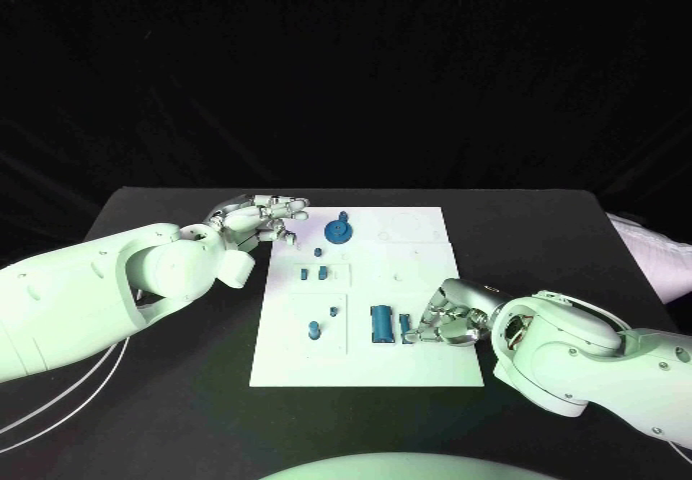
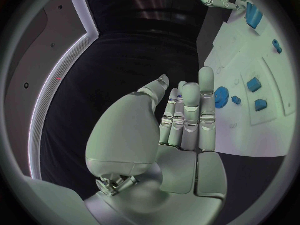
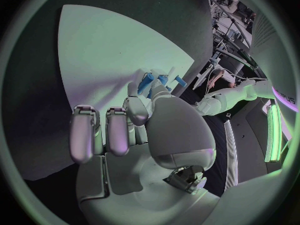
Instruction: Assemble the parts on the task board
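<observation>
Head view first: we see a black table [image 1: 173, 400] under a dark backdrop, with the white task board [image 1: 418, 360] lying flat in its middle. On the board we make out a blue gear [image 1: 339, 233] near the far edge, small blue parts [image 1: 313, 272] around the centre, and a long blue block [image 1: 382, 324] toward the near right. Our left hand [image 1: 263, 222] hovers at the board's far left corner, just beside the gear, its fingers straight and slightly apart in the left wrist view, holding nothing. Our right hand [image 1: 450, 318] hovers over the board's near right side, fingers curled down beside the long block, and a small blue piece [image 1: 407, 324] sits at its fingertips; we cannot tell whether it is held or only lies below.
</observation>
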Tool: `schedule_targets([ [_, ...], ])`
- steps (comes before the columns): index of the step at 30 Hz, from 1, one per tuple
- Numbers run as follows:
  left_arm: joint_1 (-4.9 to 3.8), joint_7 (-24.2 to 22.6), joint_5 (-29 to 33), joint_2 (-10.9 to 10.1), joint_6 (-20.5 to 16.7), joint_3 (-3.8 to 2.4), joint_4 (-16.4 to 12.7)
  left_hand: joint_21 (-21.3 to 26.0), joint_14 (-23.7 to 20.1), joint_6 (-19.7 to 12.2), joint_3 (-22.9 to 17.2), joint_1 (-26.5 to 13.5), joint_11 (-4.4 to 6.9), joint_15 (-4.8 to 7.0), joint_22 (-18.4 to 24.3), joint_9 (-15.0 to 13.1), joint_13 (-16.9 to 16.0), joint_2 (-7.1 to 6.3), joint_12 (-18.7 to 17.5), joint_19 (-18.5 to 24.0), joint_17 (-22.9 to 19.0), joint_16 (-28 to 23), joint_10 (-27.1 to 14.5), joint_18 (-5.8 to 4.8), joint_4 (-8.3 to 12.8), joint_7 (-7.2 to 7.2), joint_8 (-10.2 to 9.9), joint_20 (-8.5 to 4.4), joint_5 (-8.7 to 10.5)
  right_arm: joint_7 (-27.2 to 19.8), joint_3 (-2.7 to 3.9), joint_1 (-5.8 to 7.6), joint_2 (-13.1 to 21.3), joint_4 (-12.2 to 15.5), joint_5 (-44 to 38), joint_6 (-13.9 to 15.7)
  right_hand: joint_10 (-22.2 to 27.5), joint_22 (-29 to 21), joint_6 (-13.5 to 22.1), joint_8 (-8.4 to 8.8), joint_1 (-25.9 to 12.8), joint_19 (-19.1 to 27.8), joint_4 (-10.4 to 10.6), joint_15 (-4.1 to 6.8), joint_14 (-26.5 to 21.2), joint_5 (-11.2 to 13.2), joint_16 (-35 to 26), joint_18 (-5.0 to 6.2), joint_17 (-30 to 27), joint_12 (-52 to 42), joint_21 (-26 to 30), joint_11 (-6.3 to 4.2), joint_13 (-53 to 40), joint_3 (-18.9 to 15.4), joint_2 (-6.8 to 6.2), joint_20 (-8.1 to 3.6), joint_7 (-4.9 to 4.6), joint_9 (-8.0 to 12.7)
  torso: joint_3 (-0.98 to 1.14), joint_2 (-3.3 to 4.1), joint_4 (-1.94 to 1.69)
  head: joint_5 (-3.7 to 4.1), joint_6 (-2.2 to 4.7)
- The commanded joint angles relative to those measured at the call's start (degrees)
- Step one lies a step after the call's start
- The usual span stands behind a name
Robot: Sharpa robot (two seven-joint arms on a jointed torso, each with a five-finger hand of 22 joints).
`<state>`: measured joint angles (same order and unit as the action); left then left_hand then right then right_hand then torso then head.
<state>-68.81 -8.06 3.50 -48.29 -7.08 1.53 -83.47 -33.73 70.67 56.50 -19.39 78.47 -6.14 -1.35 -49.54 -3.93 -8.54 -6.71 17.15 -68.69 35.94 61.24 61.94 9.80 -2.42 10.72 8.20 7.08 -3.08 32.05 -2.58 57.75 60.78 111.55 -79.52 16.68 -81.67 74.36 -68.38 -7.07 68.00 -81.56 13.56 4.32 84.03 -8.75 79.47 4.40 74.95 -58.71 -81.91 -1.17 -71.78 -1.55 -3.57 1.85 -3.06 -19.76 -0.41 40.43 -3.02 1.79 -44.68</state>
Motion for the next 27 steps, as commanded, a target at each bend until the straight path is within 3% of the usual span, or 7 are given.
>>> schedule_targets([
  [1,-0.02,-0.06,-0.08,0.04,1.13,-0.04,-0.06,0.22,-0.06,-0.5,0.31,0.48,-0.01,0.01,0.05,0.03,-0.05,0.14,0.26,-0.2,-0.08,0.28,-0.3,0.66,-0.03,-0.08,0.26,0.01,-0.26,-2.13,0.0,-0.06,0.16,0.13,-1.14,-2.03,0.12,-0.08,0.28,0.11,1.16,0.13,-0.64,0.29,3.79,0.57,-0.25,-0.76,4.01,0.45,0.14,0.22,0.03,-0.25,0.11,-0.14,-0.31,-0.15,0.0,0.04,-0.03,0.06,-0.05],
  [9,-0.02,0.04,-0.08,0.09,1.27,-0.03,-0.04,0.22,-0.06,-0.5,0.31,0.48,-0.01,0.01,0.05,0.03,-0.05,0.14,0.26,-0.2,-0.08,0.28,-0.3,0.66,-0.03,-0.08,0.26,0.01,-0.26,-1.58,0.0,-0.06,-0.19,-0.47,-1.5,-3.02,0.09,-0.05,0.29,0.14,2.94,0.11,-1.57,0.28,3.8,0.74,-0.23,-0.77,4.05,0.44,0.15,0.23,-0.11,-0.73,0.94,-0.11,-0.34,-0.39,-0.04,0.06,-0.12,0.05,-0.09],
  [27,-0.02,0.15,-0.08,0.02,1.38,-0.03,-0.12,0.26,-0.1,-0.57,0.39,0.45,-0.04,-0.02,0.08,0.03,-0.03,0.14,0.3,-0.22,-0.19,0.26,-0.43,0.65,-0.08,-0.05,0.29,0.03,-0.25,0.52,0.0,-0.25,-2.44,-2.97,-2.79,-4.05,-0.14,0.17,0.16,0.14,3.44,-0.03,-1.55,0.33,3.87,-0.52,-0.06,-0.81,4.22,0.07,0.04,0.16,-0.45,-1.5,2.55,-0.12,-0.24,-0.67,-0.06,-0.02,-0.14,-0.08,-0.46],
])
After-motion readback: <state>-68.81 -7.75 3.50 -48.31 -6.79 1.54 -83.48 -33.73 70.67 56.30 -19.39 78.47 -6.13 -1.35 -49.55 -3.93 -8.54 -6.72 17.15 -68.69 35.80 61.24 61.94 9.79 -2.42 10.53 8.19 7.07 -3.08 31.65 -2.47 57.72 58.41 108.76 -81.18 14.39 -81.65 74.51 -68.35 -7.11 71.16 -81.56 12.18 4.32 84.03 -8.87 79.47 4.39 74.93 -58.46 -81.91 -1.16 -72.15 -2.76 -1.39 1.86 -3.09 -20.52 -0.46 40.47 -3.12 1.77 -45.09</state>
